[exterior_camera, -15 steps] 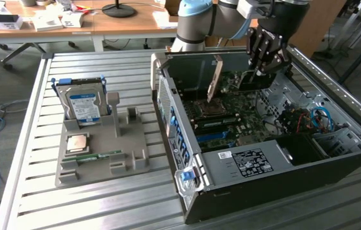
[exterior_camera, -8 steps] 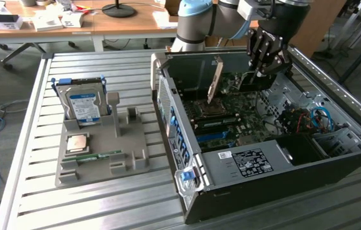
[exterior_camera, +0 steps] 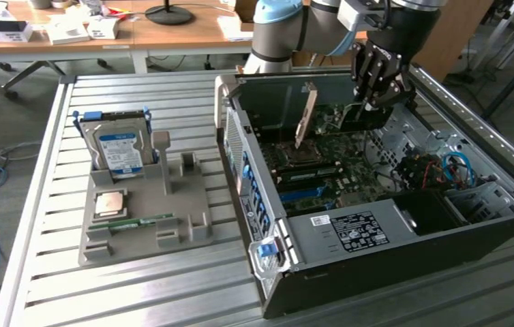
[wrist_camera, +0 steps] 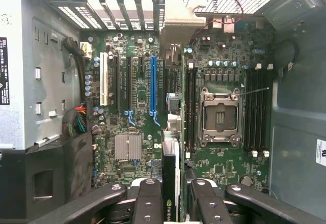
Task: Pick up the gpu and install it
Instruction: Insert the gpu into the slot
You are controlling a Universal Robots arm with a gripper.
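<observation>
Well clear of the end effector (exterior_camera: pixel 377 99), toward the exterior view's left, a grey tray (exterior_camera: pixel 148 235) on the tabletop (exterior_camera: pixel 48 170) holds a hard drive (exterior_camera: pixel 121 151) upright in its slot and a memory stick (exterior_camera: pixel 145 221) lying flat. Directly beneath the end effector lies the open computer case (exterior_camera: pixel 403 259), its motherboard (wrist_camera: pixel 127 107) exposed. The end effector is clamped on the gpu (wrist_camera: pixel 170 178), held edge-down, probably to present its connector edge to the blue slot (wrist_camera: pixel 152 86) just beside it.
</observation>
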